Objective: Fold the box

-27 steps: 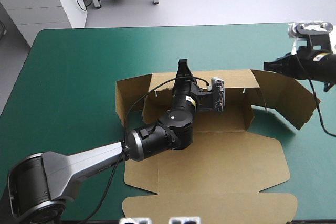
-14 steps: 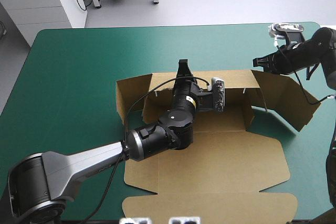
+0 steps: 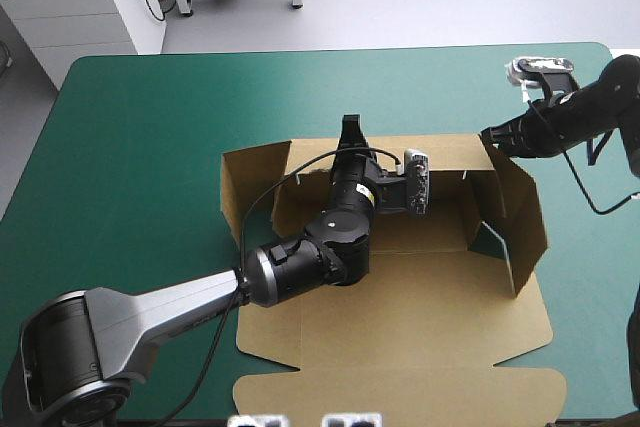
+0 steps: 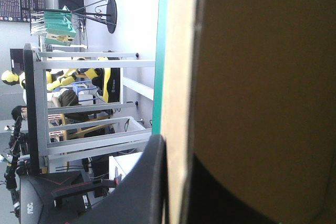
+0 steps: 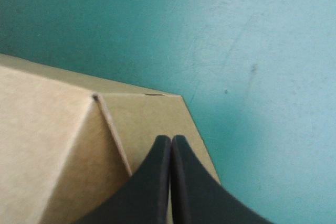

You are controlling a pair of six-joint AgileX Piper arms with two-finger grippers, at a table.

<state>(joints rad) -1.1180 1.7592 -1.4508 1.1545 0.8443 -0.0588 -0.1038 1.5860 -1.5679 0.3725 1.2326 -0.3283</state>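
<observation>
1. High view shows the brown box [image 3: 430, 297] lying in the middle of the table [image 3: 150, 117], on the teal-green cover, with its long side parallel to the far edge.
2. The left tool [image 3: 349, 125] is clenched on the back wall [image 3: 445, 152] of the box. In the left wrist view the board passes between its two black fingers, which are almost together, so it grasps the wall and holds it upright.
3. The right tool [image 3: 490, 135] is clenched with nothing between its fingers. In the right wrist view they meet in one pointed arch, and the tip is at the far top corner of the right side wall [image 3: 525, 222].
4. Done, as far as I can see: the back wall stands, and the right side wall stands almost upright beside it.
5. The left side wall [image 3: 245, 187] seems only partly raised and leans outward.
6. The lid panel [image 3: 420, 347] lies flat on the table toward the near edge.
7. Left to do, in my judgement: to tuck the right wall so that it stays, to raise and tuck the left one, and to form the front. I think the task is less than half done.
</observation>
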